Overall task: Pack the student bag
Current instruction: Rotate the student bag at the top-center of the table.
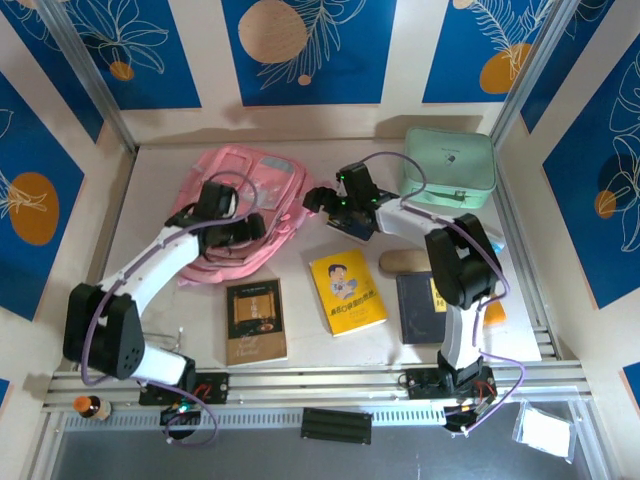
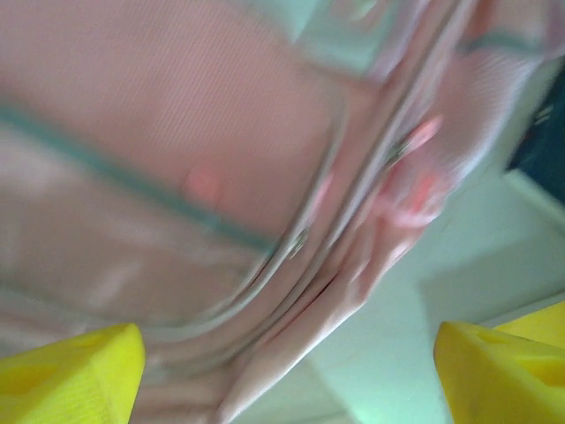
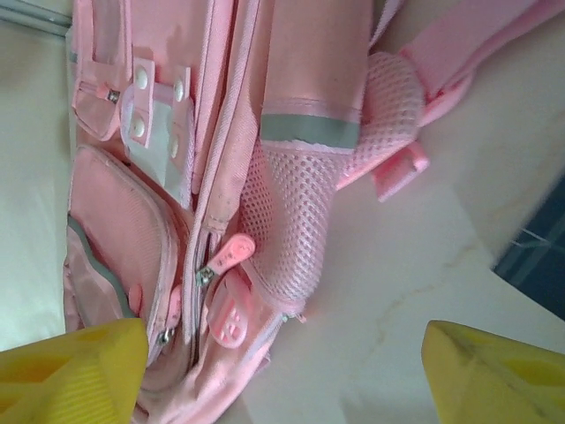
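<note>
1. The left gripper's (image 2: 287, 375) yellow fingers (image 2: 71, 375) stand wide apart, open, with nothing clamped between them. That wrist view is smeared, so whether the tips touch the fabric cannot be told.
2. Just beyond those fingers lies the pink cloth of the student bag (image 2: 177, 150), crossed by a grey-green strip and a curving zip line.
3. The right gripper (image 3: 282, 371) is open too. Its yellow fingers (image 3: 494, 371) are spread at either side, with pale bare tabletop (image 3: 397, 291) and the edge of the bag between them.
4. The right wrist view shows the bag's front pocket with pink zip pulls, a tab with white snap studs, a mesh side pocket under a grey band, and a pink strap trailing onto the tabletop.
5. From above, the bag lies flat on the left half of the tabletop, toward the far edge. The left gripper hovers over the bag's near right part, and the right gripper sits just beside its right edge.
6. A mint green case (image 1: 448, 165) stands at the far right corner, well apart from the bag.
7. A yellow book (image 1: 346, 292) lies around the middle of the tabletop. A brown book (image 1: 255, 320) lies by the near edge, left of the middle. A dark book (image 1: 418, 307) lies just beside the right arm.
</note>
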`<state>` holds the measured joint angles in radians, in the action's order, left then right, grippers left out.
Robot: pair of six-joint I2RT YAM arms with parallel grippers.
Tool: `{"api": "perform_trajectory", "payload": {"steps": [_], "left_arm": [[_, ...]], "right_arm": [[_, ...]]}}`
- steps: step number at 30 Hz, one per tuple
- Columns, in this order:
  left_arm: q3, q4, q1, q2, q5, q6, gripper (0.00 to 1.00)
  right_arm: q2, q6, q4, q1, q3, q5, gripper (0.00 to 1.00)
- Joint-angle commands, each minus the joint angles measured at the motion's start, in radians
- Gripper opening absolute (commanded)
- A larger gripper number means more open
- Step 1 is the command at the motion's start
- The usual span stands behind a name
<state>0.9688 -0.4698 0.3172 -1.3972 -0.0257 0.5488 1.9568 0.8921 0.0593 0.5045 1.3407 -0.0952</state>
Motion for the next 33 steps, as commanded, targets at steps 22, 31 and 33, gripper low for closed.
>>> {"api": "perform_trajectory", "payload": {"steps": [22,31,33], "left_arm": [[-0.234,0.253,-0.074,0.008,-0.154,0.250,0.84],[-0.094,0.295,-0.153,-0.185,-0.141,0.162,0.83],[-0.068,0.285,-0.161,-0.211,-0.128,0.139,0.82]], "right_arm": [[0.262,-0.022,0.019,0.013,0.277,-0.124,0.05],[0.000,0.042,-0.085,0.005,0.034,-0.169,0.00],[-0.044,0.102,-0.117,0.008,-0.033,-0.173,0.00]]}}
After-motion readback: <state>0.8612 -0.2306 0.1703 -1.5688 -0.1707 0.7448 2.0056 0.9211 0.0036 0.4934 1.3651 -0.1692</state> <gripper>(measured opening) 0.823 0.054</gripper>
